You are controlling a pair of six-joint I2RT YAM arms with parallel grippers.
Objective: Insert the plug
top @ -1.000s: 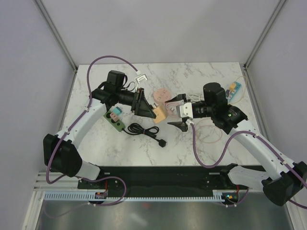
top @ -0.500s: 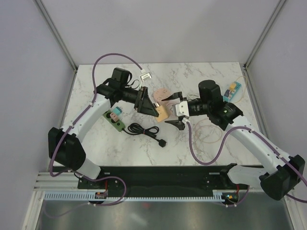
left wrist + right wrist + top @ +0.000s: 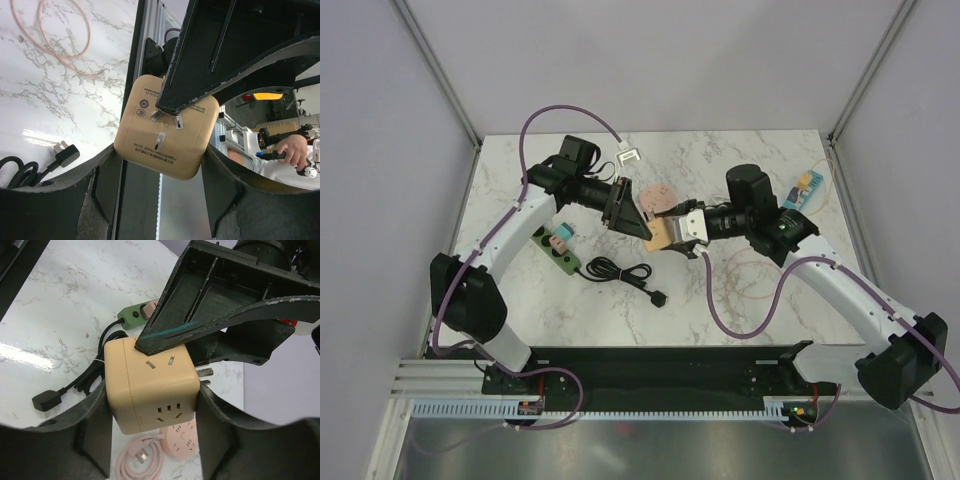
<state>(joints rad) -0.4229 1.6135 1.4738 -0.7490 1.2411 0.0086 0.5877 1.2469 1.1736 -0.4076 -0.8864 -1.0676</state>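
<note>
A tan cube socket adapter (image 3: pixel 657 235) with metal prongs hangs above the table centre, held from both sides. My left gripper (image 3: pixel 642 226) is shut on it from the left. In the left wrist view (image 3: pixel 161 157) the cube (image 3: pixel 165 135) sits between its fingers. My right gripper (image 3: pixel 674 238) is shut on the cube from the right. In the right wrist view (image 3: pixel 152 402) both pads touch the cube's (image 3: pixel 150 385) sides. A black plug (image 3: pixel 660 297) on a coiled black cable (image 3: pixel 610 268) lies on the marble below; it also shows in the left wrist (image 3: pixel 62 152) and right wrist (image 3: pixel 47 401) views.
A green power strip (image 3: pixel 560 250) lies left of the cable. A round pink power strip (image 3: pixel 655 197) with a pink cord lies behind the cube. A thin pink wire loop (image 3: pixel 752 272) lies on the right. A teal and yellow part (image 3: pixel 803 187) sits at the far right.
My right gripper moved left to the cube and closed around it. My left gripper kept hold of the cube and shifted slightly back.
</note>
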